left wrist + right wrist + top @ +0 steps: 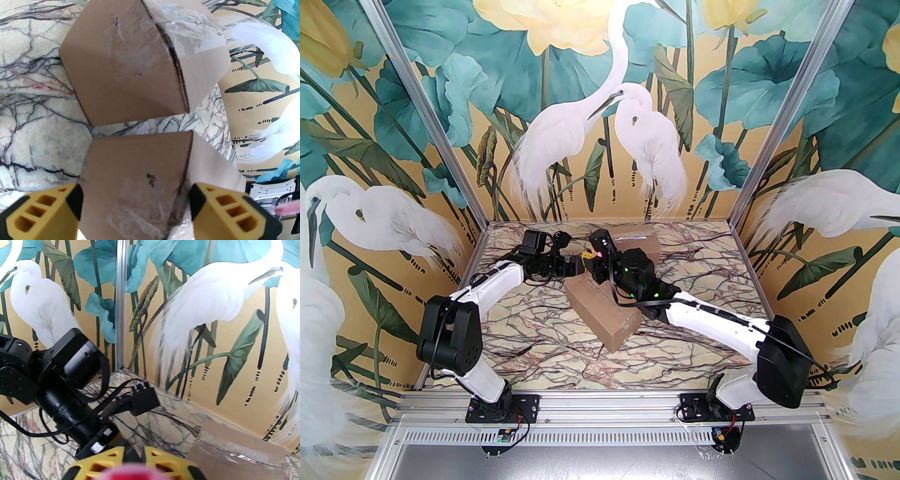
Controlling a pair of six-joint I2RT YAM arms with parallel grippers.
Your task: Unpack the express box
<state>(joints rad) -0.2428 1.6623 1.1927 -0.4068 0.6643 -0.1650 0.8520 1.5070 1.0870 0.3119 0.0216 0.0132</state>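
Top view first: the express box point(604, 314) lies at an angle mid-table, and both arms crowd its far end. The left gripper point(580, 267) and right gripper point(593, 257) sit almost on top of each other there. One careless swing and they clash.

Left wrist view: the left gripper point(134, 199) has its jaws wide, straddling the express box's point(136, 168) far end. I can't tell whether the pads are actually pressing on it. If they aren't, the box could skid on the marble when it's worked on. Just beyond it stands a second box point(121, 70), close enough to get bumped.

Right wrist view: the right gripper point(143, 458) is nearly closed, apparently pinching a blurred pink thing point(129, 472) at its tip. The left arm point(70, 385) looms right in front of it. If that grip is loose, the pink thing could twist or drop beside the express box.
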